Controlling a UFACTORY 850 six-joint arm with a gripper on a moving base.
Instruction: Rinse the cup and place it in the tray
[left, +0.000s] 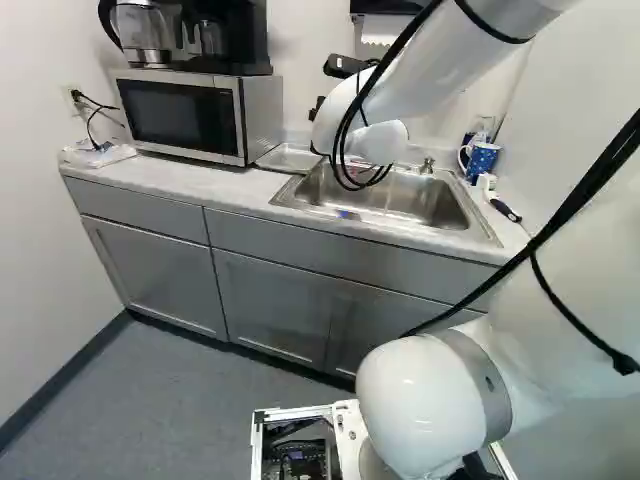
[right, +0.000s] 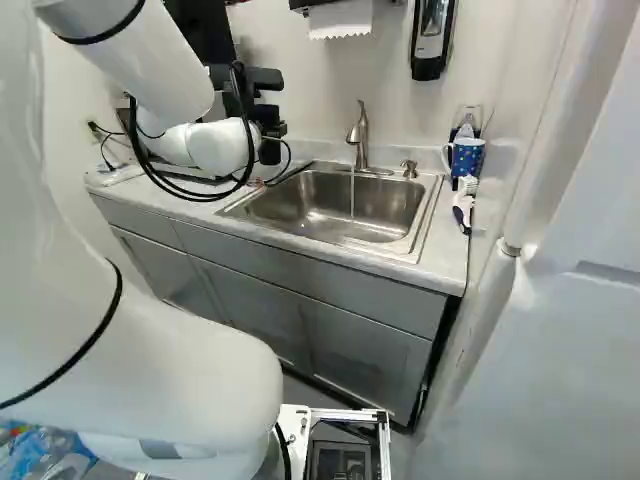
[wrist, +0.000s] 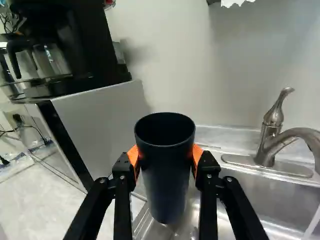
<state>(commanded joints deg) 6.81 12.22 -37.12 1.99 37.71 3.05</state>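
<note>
Cup (wrist: 166, 180), one, between two orange pads (wrist: 198, 153)

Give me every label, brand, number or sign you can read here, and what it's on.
None can be read.
Dark cup in the claw: no print on the side that shows.
Microwave, wall dispenser: any marking too small or blurred.
Blue mug: a pattern, no legible words.

Cup (wrist: 165, 180) is very dark, bluish. Pads (wrist: 133, 156) orange. Mug (right: 468, 157) blue with light spots. Cabinets (right: 250, 305) grey; desk (left: 165, 178) whitish.
</note>
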